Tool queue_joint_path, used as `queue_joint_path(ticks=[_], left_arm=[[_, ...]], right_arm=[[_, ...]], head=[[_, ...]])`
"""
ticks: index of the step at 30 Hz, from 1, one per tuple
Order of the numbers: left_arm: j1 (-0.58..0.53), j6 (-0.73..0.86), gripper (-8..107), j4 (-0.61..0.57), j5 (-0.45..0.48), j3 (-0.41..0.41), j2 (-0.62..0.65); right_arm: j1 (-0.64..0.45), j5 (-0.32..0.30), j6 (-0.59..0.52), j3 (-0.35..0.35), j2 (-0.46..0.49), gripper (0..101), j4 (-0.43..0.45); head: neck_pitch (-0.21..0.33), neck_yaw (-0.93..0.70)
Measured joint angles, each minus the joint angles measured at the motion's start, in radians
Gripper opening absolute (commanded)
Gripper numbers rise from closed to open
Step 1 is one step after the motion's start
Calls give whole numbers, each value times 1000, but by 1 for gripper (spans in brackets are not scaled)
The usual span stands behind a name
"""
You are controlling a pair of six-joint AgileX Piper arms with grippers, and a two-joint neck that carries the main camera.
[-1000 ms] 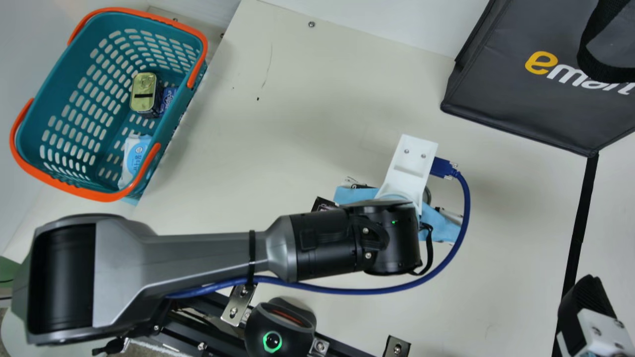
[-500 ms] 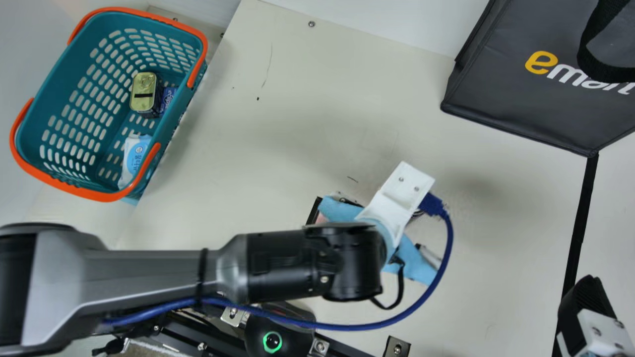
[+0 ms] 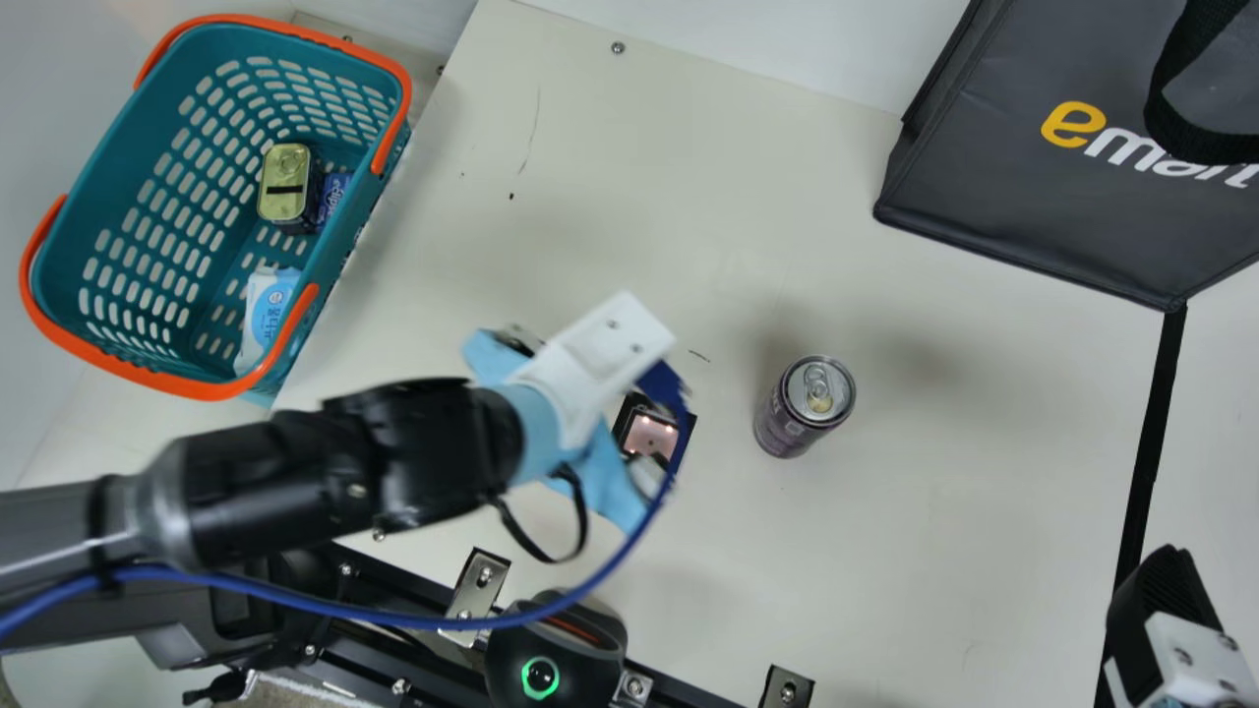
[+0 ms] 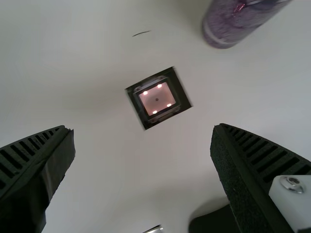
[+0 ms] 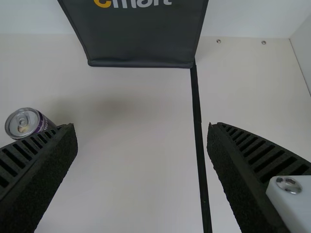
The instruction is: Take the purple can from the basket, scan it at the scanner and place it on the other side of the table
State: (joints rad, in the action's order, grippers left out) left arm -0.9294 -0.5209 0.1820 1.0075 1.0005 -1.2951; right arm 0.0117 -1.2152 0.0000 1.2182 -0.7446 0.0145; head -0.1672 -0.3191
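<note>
"Position of the purple can (image 3: 802,408)?"

"You see it in the main view upright on the cream table (image 3: 944,531), just beside the lit square scanner (image 3: 652,438), on the side toward the black bag (image 3: 1023,177). It is apart from both grippers."

"And the state of your left gripper (image 3: 582,408)?"

"Your left wrist view shows its two ribbed fingers (image 4: 250,160) spread wide with nothing between them. In the main view it hangs above the table near the scanner, on the basket's side of the can."

"Your right gripper (image 3: 1166,600)?"

"At the main view's lower right corner, beyond the black strip (image 3: 1141,472). In your right wrist view its fingers (image 5: 248,167) are likewise parted and hold nothing."

"Contents of the teal basket (image 3: 103,182), for your reference?"

"A gold-topped tin (image 3: 285,184) touching a small blue pack (image 3: 334,195); a white-and-blue packet (image 3: 266,315) lies apart from them."
</note>
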Motion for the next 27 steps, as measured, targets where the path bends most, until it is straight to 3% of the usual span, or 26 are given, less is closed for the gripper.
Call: queue_joint_path(ticks=[9, 22, 27], left_arm=[[275, 181, 90, -56, 25, -114, 232], [697, 430, 90, -131, 64, -43, 428], [819, 491, 90, -162, 64, -2, 457]], right_arm=[[0, 0, 0, 0, 0, 95, 0], [0, 0, 0, 0, 0, 95, 0], [0, -1, 0, 0, 0, 95, 0]], head=[[0, 2], [0, 3], [0, 94]])
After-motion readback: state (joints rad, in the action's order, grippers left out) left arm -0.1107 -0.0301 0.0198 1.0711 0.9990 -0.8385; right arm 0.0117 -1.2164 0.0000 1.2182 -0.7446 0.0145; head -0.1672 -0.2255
